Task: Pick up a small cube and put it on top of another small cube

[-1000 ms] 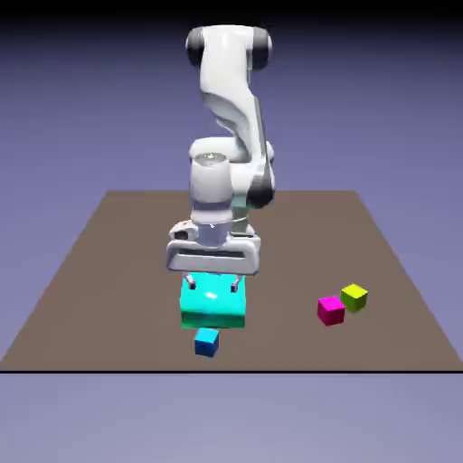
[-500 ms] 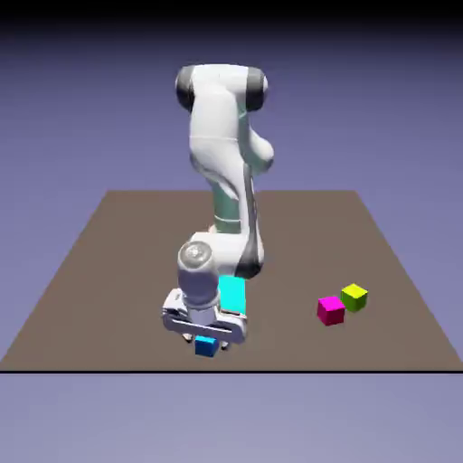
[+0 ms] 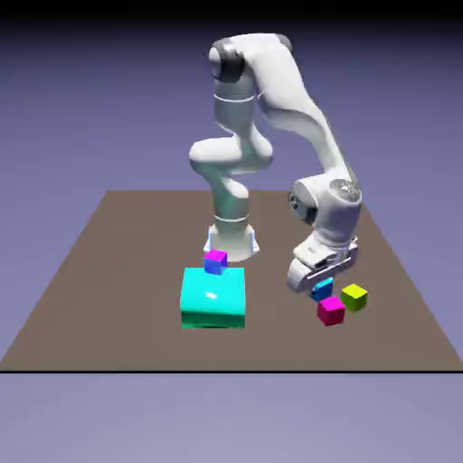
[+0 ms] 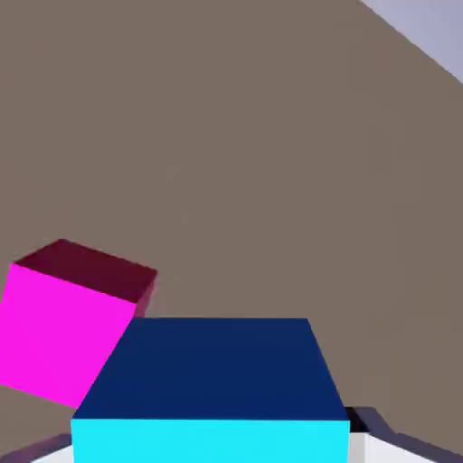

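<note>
The brown bench [image 3: 118, 271] is supporting the robot base [image 3: 231, 242] at its far middle. A big cyan block [image 3: 213, 303] is lying flat, near and slightly left of centre. A magenta cube [image 3: 331, 311] is resting at the near right. A yellow-green cube [image 3: 354, 297] is sitting just beside it, farther right and slightly farther back. A violet cube [image 3: 215, 261] is showing at the block's far edge; its supporting surface is remaining indeterminable.
</note>
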